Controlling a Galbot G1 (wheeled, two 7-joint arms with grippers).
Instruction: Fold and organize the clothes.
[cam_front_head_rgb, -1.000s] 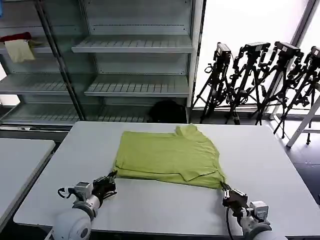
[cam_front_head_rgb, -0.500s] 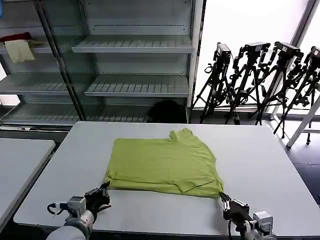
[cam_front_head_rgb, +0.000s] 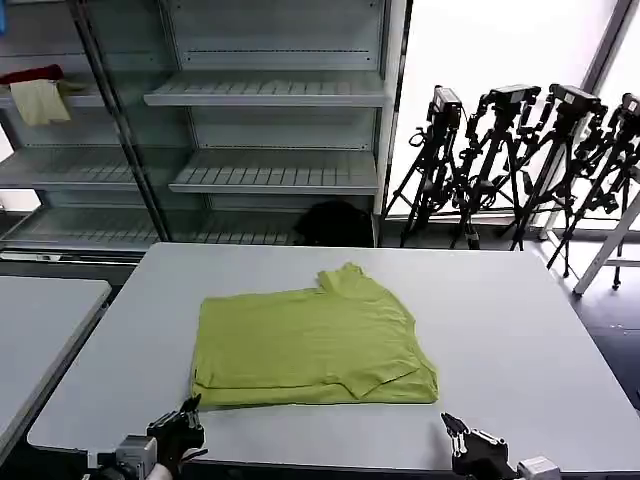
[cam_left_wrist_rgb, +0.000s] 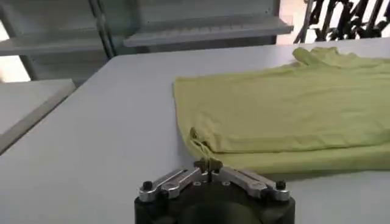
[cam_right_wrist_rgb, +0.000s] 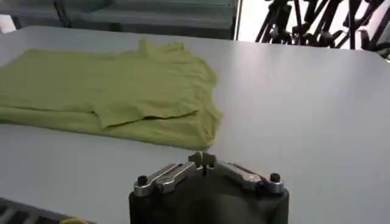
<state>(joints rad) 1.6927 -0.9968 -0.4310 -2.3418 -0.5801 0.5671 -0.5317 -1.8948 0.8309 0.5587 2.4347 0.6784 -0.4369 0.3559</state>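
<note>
A lime-green short-sleeved T-shirt of thin soft fabric (cam_front_head_rgb: 315, 340) lies folded flat on the middle of the pale grey table (cam_front_head_rgb: 520, 330). The left gripper (cam_front_head_rgb: 185, 425) sits at the table's near edge at the shirt's near left corner, its fingertips pinching the fabric; the right gripper (cam_front_head_rgb: 455, 432), closed but empty, sits just off the near right corner

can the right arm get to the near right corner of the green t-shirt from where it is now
Probably yes. The right gripper, fingers shut, sits at the table's near edge, just short of the green T-shirt's near right corner. Bare tabletop lies between them, nothing in the way. It would need to open first.
</note>
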